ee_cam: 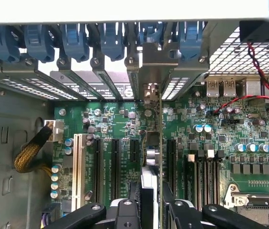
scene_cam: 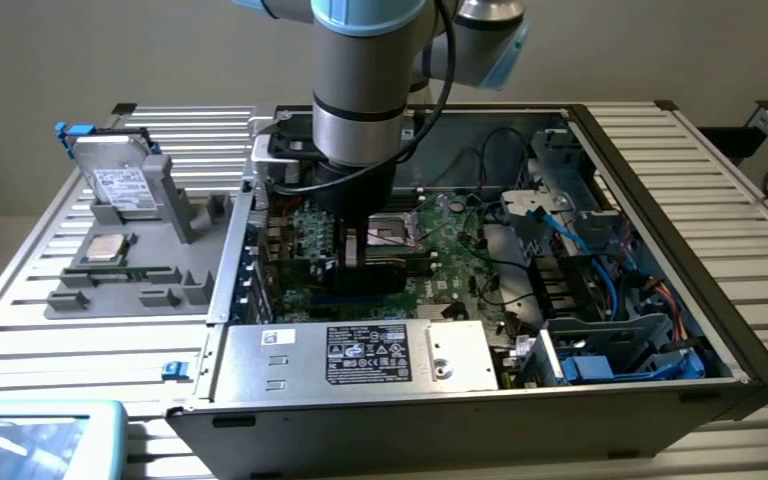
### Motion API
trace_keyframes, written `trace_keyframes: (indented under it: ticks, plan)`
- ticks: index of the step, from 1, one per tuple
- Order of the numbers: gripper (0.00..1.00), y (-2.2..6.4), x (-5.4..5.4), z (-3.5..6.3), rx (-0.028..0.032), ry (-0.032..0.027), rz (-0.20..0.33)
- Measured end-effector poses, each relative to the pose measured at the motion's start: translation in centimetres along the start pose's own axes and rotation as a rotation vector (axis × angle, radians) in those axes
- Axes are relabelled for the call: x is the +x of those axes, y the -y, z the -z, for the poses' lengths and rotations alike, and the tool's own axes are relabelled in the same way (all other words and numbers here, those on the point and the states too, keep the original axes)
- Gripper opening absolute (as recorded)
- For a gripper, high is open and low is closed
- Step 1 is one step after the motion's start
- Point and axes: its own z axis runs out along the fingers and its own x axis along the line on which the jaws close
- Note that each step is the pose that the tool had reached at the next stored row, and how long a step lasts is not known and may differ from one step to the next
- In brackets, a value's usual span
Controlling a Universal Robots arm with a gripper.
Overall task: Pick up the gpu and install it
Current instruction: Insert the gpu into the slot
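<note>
A: One gpu [ee_cam: 153, 143], one gripper [ee_cam: 151, 214]. Where's the card?
B: Inside the case [scene_cam: 651, 200], clamped on edge between the gripper fingers [ee_cam: 125, 212], low over the board [ee_cam: 211, 138].
A: Axis?
B: Long axis runs from the gripper straight toward the rear wall. Bracket [ee_cam: 154, 62] is at the rear slot openings. Black slots [ee_cam: 116, 162] flank the card either side. Can't tell if it's seated.
A: Anything else?
B: One white slot [ee_cam: 79, 164]. One hard drive [scene_cam: 124, 180] on the counter [scene_cam: 37, 330], well apart, at the exterior view's left.
</note>
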Motion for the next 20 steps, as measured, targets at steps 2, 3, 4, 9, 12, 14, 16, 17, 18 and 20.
trace_keyframes:
  ticks: [2,3,4,9,12,14,16,17,18,20]
  plan:
    - [0.28,-0.01,0.03,-0.01,0.0,-0.0007,0.0]
    - [0.28,-0.01,0.04,-0.01,0.0,-0.0007,0.0]
    - [0.28,-0.01,0.04,-0.01,0.0001,-0.0014,0.0]
    - [0.28,-0.02,0.04,-0.07,0.0001,-0.0109,-0.001]
    - [0.28,-0.02,0.04,-0.07,0.0001,-0.011,-0.001]
    - [0.28,-0.02,0.04,-0.07,0.0001,-0.011,-0.001]
    - [0.28,-0.03,0.03,-0.07,0.0001,-0.011,-0.001]
    - [0.28,-0.04,0.02,-0.08,0.0001,-0.0109,-0.001]
    - [0.28,-0.05,0.01,-0.08,0.0002,-0.0108,-0.001]
    - [0.28,-0.06,0.01,-0.08,0.0001,-0.0109,-0.001]
